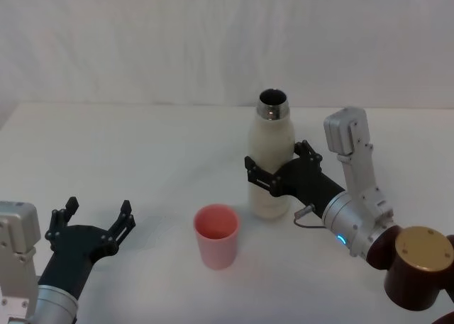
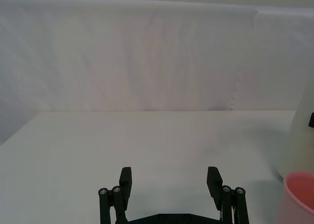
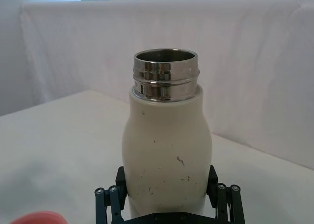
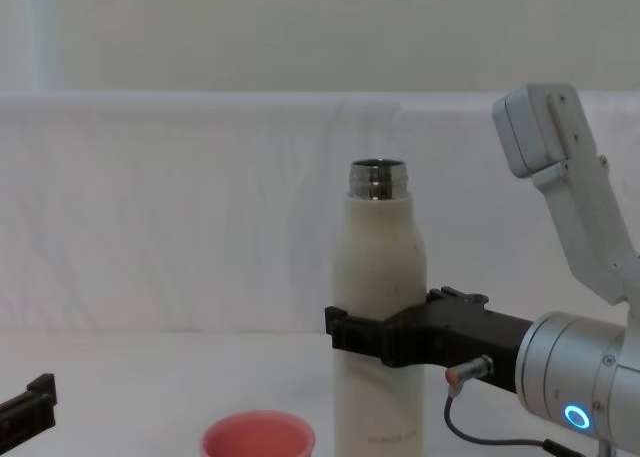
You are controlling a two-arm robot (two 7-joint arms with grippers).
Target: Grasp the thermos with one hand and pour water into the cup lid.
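Observation:
The thermos stands upright at the table's middle, cream-white with an open steel neck. My right gripper reaches in from the right and is shut on its lower body, one black finger pressed to each side. The salmon-pink cup lid sits upright on the table just in front of the thermos and to its left, apart from it. My left gripper rests open at the near left, nothing between its fingers. The chest view shows the thermos with the cup lid below it.
A white cloth covers the table and the wall behind. The right arm's grey link and brown joint fill the near right corner. Open table lies between the left gripper and the cup lid.

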